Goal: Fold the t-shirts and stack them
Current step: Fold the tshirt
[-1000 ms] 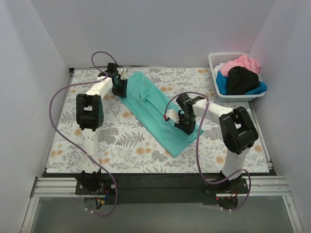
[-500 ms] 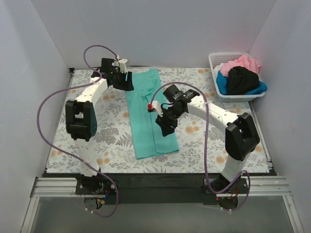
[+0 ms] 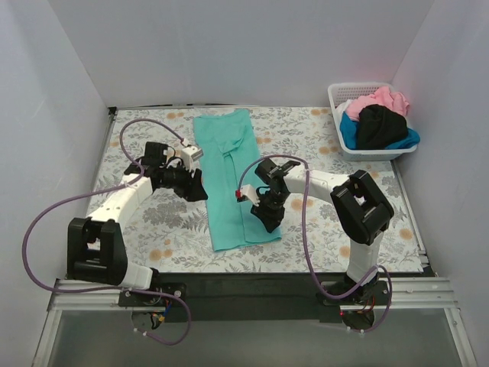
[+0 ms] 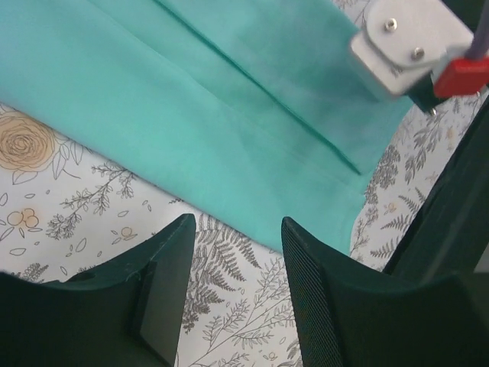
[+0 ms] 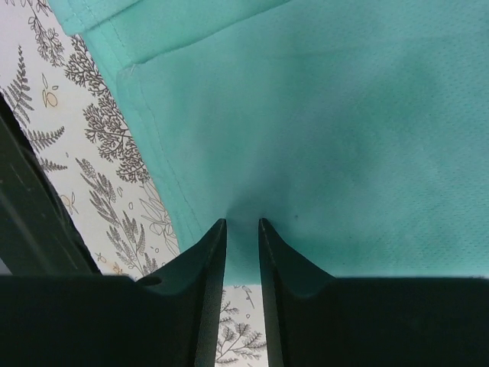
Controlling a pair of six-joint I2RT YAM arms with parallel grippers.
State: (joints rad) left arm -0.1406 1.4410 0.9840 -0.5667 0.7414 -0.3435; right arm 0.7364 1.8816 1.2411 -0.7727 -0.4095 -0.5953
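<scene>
The teal-green t-shirt [image 3: 229,176] lies folded into a long narrow strip, running from the back of the table toward the front. My right gripper [image 3: 269,218] sits on its lower right edge; in the right wrist view it [image 5: 242,223] is closed to a narrow gap with the teal cloth [image 5: 344,138] lying flat under the fingers. My left gripper [image 3: 197,186] is open and empty just left of the strip's left edge; in the left wrist view it [image 4: 237,225] hangs over the floral cloth with the teal shirt [image 4: 191,115] just ahead. Pink [image 3: 380,99], black [image 3: 380,126] and blue [image 3: 349,136] shirts lie in the basket.
The white lattice basket [image 3: 334,95] stands at the back right corner. The grey-and-orange floral table cloth [image 3: 153,222] covers the table. Grey walls close the sides and back. A grey-and-red part of the right arm [image 4: 412,53] shows in the left wrist view.
The teal shirt swung from a diagonal to a straight front-to-back strip. My left gripper let go of its top end and moved forward beside its left edge. My right gripper moved slightly forward.
</scene>
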